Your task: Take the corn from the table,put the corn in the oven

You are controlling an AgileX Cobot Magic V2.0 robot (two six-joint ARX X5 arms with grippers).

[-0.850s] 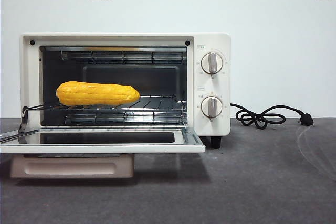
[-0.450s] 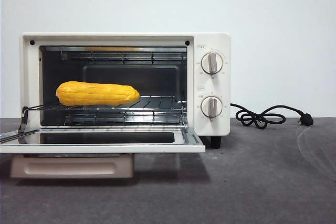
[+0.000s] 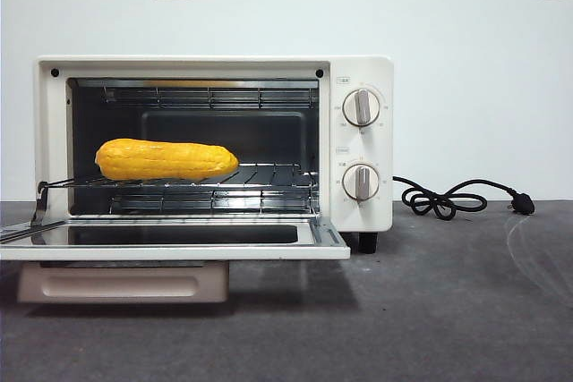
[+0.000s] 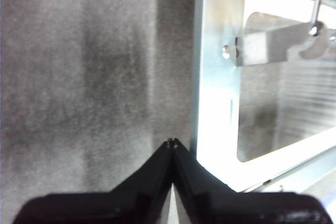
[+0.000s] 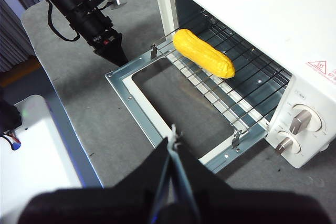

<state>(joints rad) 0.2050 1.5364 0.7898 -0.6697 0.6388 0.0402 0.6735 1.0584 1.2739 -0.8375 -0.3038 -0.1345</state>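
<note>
Corn (image 3: 166, 160) lies lengthwise on the wire rack (image 3: 260, 176) inside the oven (image 3: 358, 145), toward the rack's left side in the front view. It is a yellow-orange cob, bumpy, rounded at one end and tapering at the other. The oven door (image 3: 179, 243) hangs fully open, flat above the worktop (image 3: 448, 310). The left end effector (image 4: 171, 142) is clenched, empty, low over the worktop just beside the door's edge. The right end effector (image 5: 174, 139) is also clenched on nothing, high above the door's front. A black cord (image 3: 448, 199) lies coiled right of the oven.
</note>
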